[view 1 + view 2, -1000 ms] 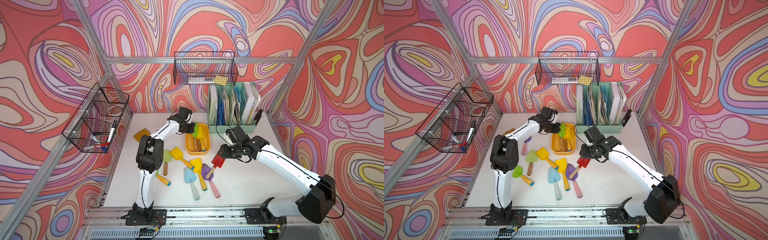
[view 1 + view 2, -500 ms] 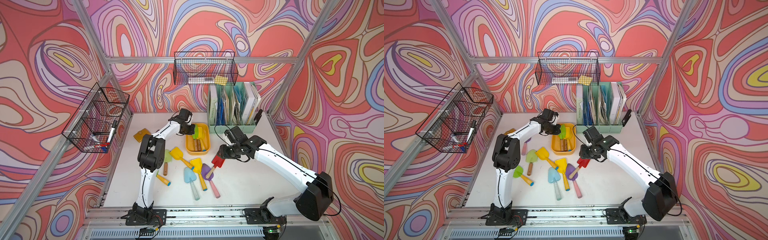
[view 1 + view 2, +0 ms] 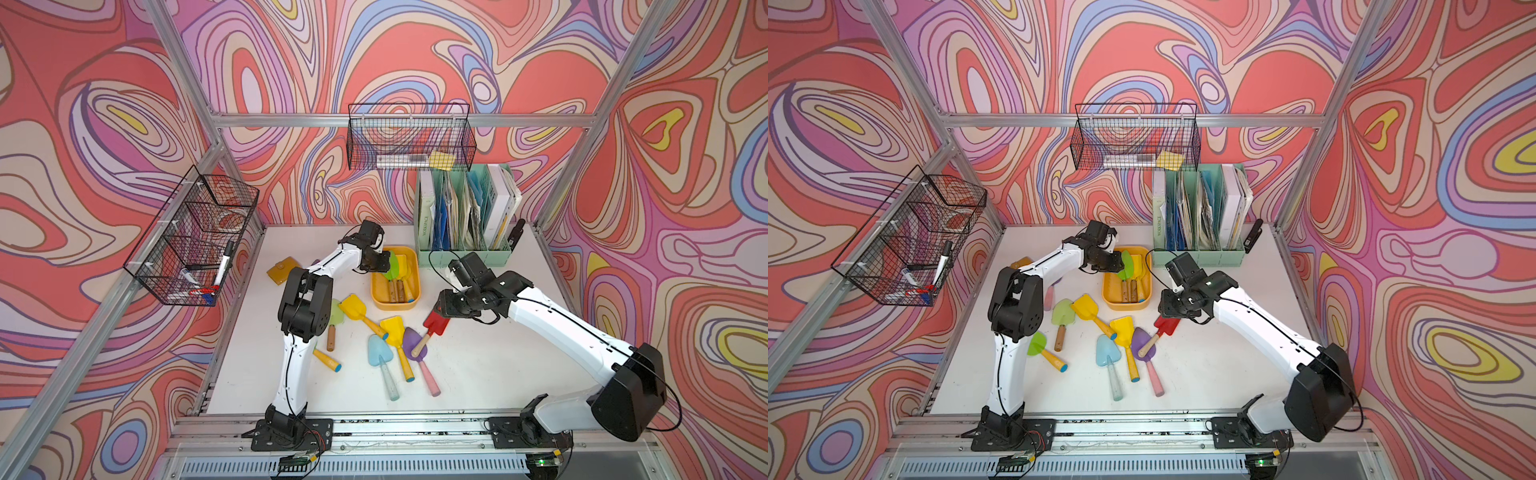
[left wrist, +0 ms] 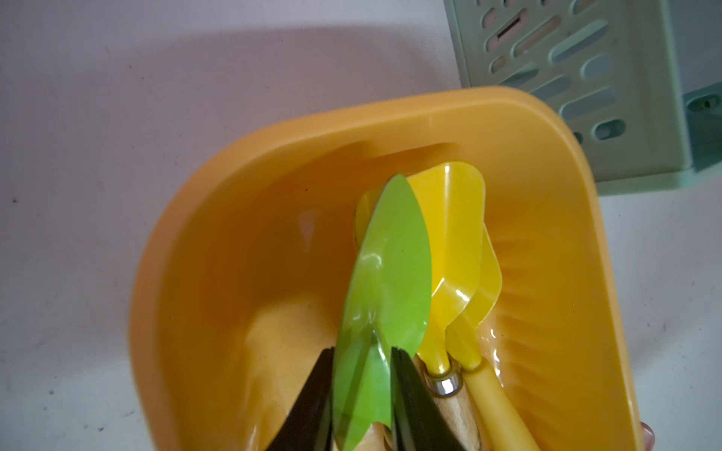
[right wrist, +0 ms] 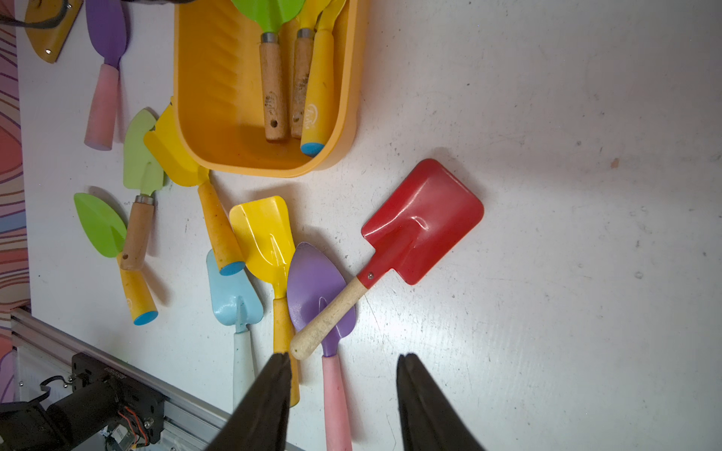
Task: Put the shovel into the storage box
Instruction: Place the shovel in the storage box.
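Parting since a moment ago, the jaws of the left gripper are seen slightly apart, flanking the blade of the green shovel. That shovel is judged released and lies inside the storage box beside two yellow shovels. The right gripper is kept hovering, jaws apart and empty, over the red shovel on the tabletop. Blade contact cannot be resolved, and the green shovel's wooden handle is cut off in the left wrist view.
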You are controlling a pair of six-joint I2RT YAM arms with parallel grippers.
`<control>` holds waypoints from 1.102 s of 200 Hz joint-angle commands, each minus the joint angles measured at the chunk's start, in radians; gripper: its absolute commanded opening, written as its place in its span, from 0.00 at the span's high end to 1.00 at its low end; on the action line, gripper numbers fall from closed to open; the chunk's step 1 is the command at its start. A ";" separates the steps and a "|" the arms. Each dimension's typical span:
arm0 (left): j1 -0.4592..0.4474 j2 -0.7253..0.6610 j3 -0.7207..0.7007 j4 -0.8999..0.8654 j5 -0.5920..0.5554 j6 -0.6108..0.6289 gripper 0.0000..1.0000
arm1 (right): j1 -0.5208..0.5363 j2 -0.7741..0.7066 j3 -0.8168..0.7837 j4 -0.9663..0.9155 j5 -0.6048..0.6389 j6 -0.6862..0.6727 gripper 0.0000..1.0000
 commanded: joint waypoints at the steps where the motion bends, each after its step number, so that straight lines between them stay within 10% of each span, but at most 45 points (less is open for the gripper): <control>1: 0.003 0.013 0.029 -0.011 0.009 -0.010 0.68 | 0.004 0.004 0.006 0.012 -0.005 -0.008 0.54; 98: -0.015 0.002 0.078 -0.088 -0.050 -0.008 0.34 | 0.005 -0.016 -0.011 0.017 -0.009 -0.003 0.54; 220: -0.067 -0.107 0.163 -0.160 -0.085 -0.002 0.32 | 0.004 -0.060 -0.044 0.019 -0.004 0.017 0.54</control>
